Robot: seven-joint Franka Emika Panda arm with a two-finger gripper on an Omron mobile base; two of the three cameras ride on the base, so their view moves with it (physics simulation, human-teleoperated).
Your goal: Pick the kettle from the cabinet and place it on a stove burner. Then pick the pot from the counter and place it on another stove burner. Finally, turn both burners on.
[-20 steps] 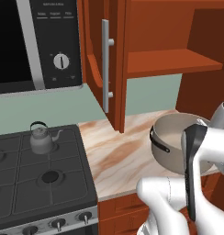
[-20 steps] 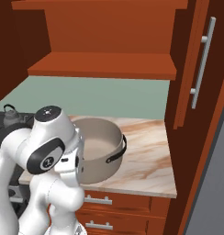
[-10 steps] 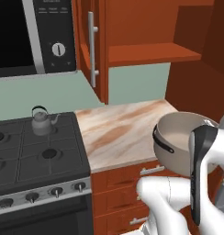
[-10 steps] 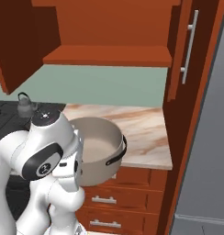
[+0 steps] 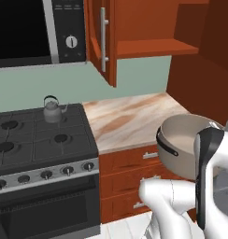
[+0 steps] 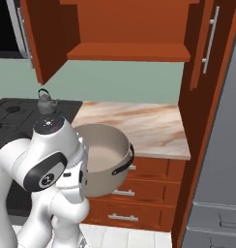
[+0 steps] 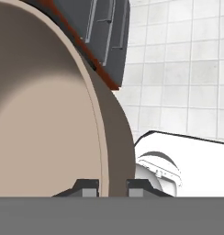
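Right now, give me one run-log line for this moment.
kettle: on stove burner | pot: lifted off counter | gripper: shut on pot rim

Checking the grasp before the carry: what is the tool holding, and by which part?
The tool holds the pot by its rim wall, one finger inside, one outside.

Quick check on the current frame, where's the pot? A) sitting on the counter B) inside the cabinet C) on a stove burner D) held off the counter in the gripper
D: the pot hangs in front of the drawers, clear of the counter, and the hand view shows the gripper with its fingertips on either side of the pot's wall.
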